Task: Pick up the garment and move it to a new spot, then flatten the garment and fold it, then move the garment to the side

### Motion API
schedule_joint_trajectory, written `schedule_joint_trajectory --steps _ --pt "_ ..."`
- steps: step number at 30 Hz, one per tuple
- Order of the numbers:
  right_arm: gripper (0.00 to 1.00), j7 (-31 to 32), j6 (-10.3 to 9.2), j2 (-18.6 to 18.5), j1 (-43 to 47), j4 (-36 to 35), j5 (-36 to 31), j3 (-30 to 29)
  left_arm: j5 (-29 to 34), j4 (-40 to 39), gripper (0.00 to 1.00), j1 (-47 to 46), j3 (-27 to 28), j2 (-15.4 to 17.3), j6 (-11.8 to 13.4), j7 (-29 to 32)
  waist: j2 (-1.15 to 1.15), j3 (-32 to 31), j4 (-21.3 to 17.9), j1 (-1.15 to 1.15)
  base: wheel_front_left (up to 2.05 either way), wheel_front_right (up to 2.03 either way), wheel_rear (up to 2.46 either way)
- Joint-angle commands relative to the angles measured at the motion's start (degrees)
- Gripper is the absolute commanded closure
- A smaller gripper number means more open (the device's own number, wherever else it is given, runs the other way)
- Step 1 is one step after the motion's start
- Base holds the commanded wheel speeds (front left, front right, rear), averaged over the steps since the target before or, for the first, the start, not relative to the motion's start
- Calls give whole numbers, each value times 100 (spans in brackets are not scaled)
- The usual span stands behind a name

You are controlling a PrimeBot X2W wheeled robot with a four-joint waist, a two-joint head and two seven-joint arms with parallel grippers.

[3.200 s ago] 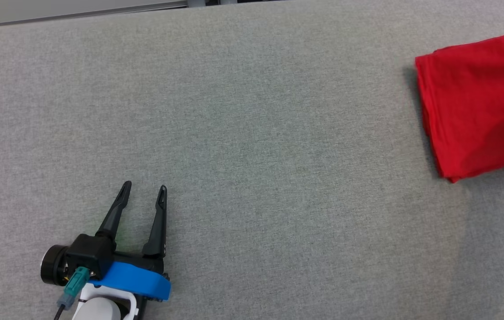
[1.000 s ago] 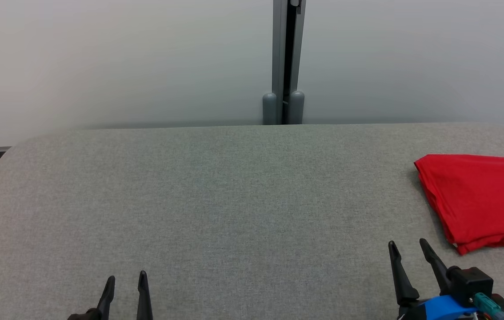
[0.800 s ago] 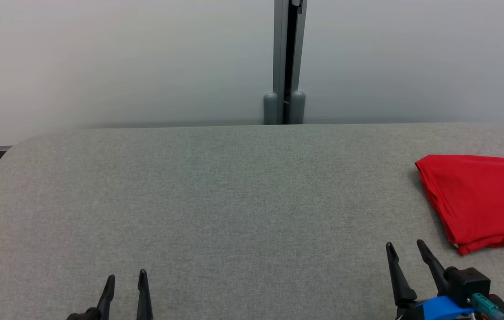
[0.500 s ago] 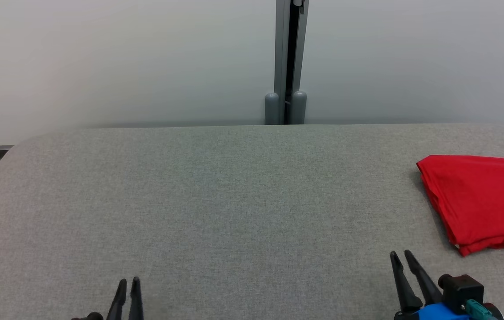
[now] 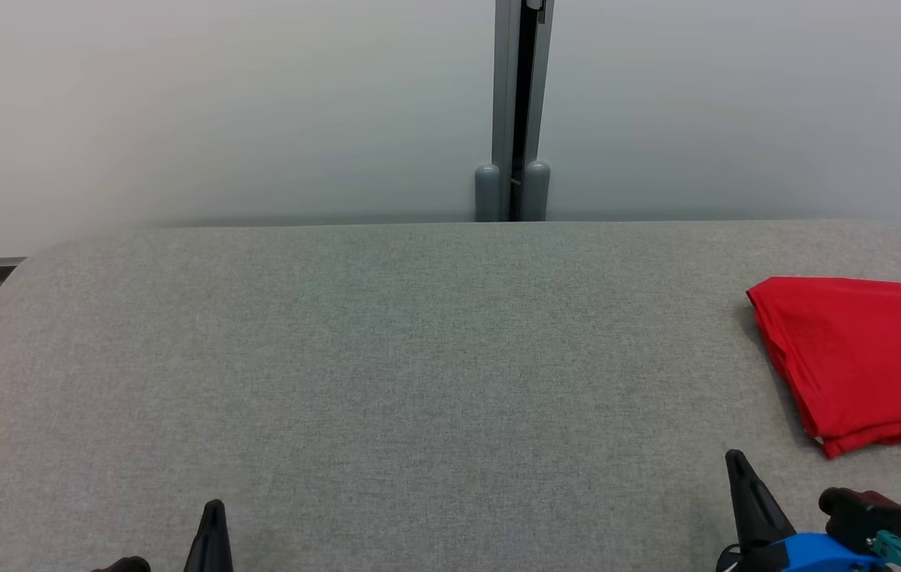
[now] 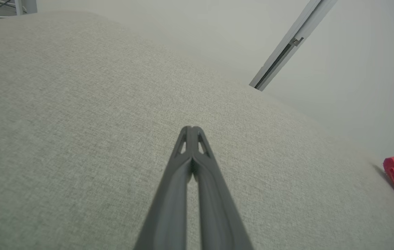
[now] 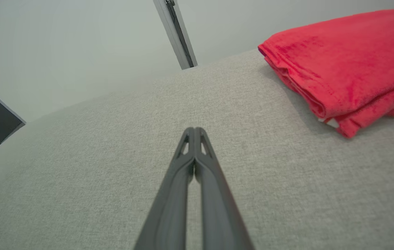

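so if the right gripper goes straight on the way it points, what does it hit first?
Probably the bare table, if anything: the shut right gripper points across it toward the far wall. The garment lies off to its right, clear of that line.

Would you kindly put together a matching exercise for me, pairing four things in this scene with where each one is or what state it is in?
Things:
1. garment
2. left gripper
3. right gripper
4. grey post

Places or states:
A. shut and empty, low on the robot's left side
B. upright behind the far edge of the table
C. folded, lying at the table's right end
D. shut and empty, near the garment's front corner

Pairs: 1-C, 2-A, 3-D, 4-B.
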Motion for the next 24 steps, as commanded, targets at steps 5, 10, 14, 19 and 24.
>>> schedule_joint_trajectory --steps 5,10,14,19,24 --pt "100 125 0 -15 -131 -192 601 -56 -506 -131 100 -251 112 -1 -50 132 0 6 4 -1 0 0 0" --pt "100 243 0 -17 -159 -261 1091 -96 -919 -163 100 -336 188 -11 -81 251 0 11 10 -1 0 0 0" --pt "100 331 0 -18 -182 -312 1462 -127 -1233 -185 100 -392 242 -19 -106 343 0 16 14 -1 0 0 0" --pt "100 442 0 -19 -212 -369 1903 -165 -1606 -212 100 -469 316 -28 -131 452 0 22 19 -1 0 0 0" --pt "100 545 0 -20 -235 -423 2319 -201 -1956 -237 100 -539 380 -37 -162 554 0 27 24 -1 0 0 0"
